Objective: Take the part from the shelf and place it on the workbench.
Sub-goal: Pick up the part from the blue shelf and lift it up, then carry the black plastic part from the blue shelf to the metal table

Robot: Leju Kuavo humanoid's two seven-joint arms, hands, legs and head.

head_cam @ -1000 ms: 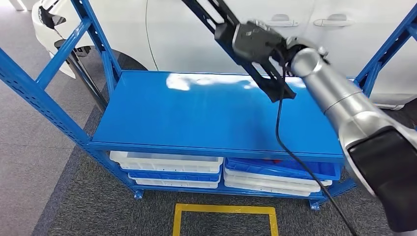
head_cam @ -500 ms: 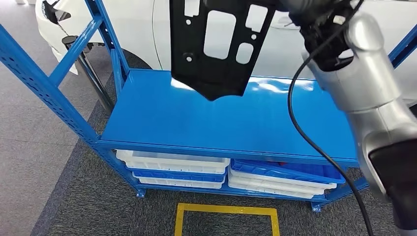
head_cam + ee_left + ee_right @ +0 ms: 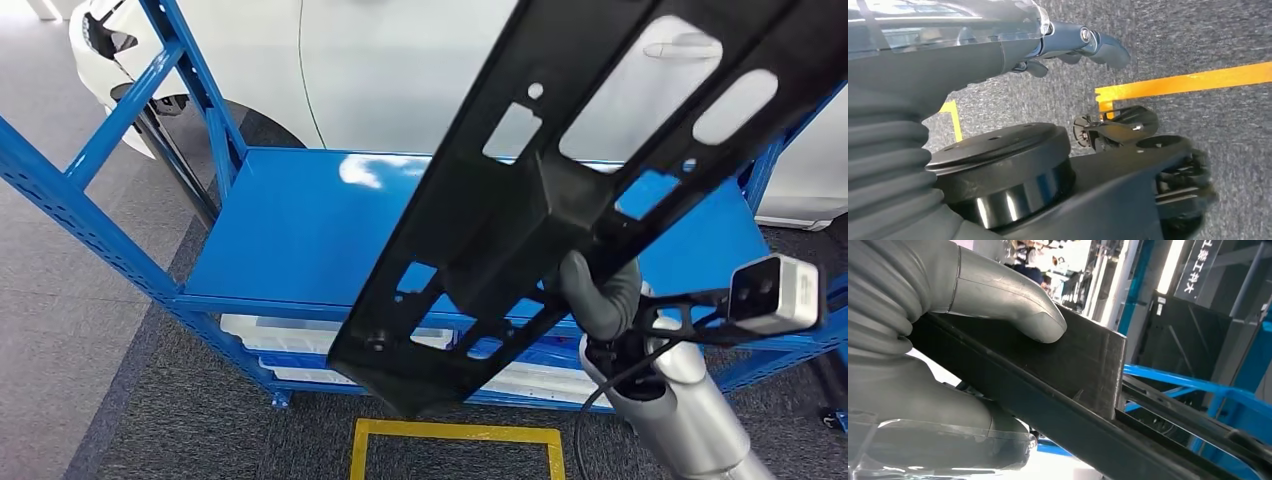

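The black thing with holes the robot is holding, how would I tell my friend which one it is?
Find the big blue shelf in front of the white car. Held up in front of it, slanting across the picture, is the black part, gripped by the robot's right hand. It is a long flat black panel full of cut-out windows, unlike the white and blue trays below.

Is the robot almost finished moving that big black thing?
About halfway, I'd say. Done: the black part is off the blue shelf, whose top board is bare. In hand: the right hand grips the part and holds it up in the air, thumb pressed on its edge. The left hand hangs by the floor, holding nothing. Left: setting the part on the workbench.
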